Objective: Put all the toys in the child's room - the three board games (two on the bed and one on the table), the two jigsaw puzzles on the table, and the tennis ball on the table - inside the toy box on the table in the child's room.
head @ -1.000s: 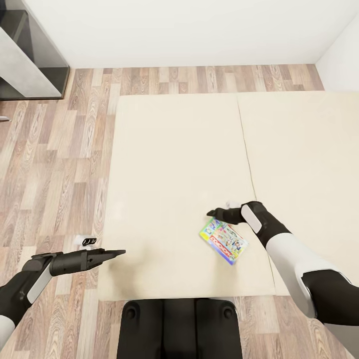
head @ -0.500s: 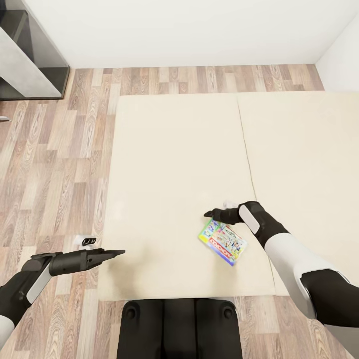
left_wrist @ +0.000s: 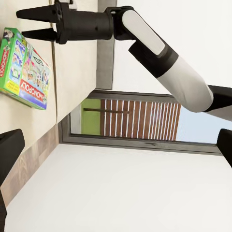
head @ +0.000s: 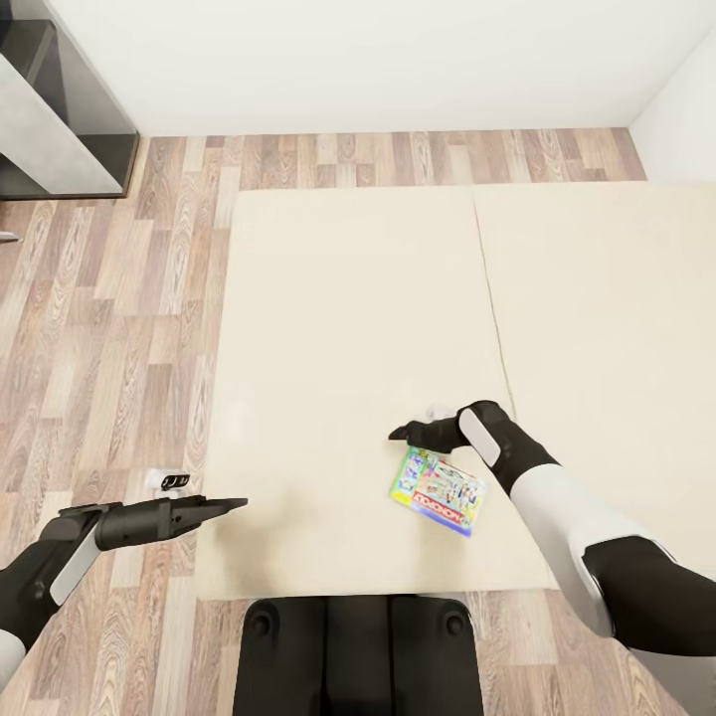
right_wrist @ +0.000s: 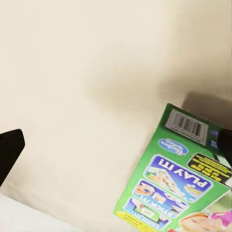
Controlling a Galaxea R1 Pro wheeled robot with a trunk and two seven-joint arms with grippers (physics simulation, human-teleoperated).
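One of the board games (head: 438,490), a green-bordered box with busy print, lies flat on the beige mattress of the bed (head: 348,298) near its front edge. My right gripper (head: 401,433) hovers just past the box's far left corner, open, with nothing between its fingers. The left wrist view has that right gripper (left_wrist: 30,23) with jaws apart above the board game (left_wrist: 21,67). In the right wrist view the board game (right_wrist: 181,181) lies beside and below the spread fingertips (right_wrist: 9,145). My left gripper (head: 234,505) is open, held over the bed's left edge.
A dark-grey cabinet (head: 60,109) stands at the back left on the wood-plank floor (head: 109,328). The small white-and-black thing by the bed's left edge is part of my left gripper. My base (head: 358,646) is against the bed's front edge. A white wall runs behind.
My right gripper has moved left and a little nearer to me. The board game has shifted slightly left and turned a bit. The left arm has barely moved.
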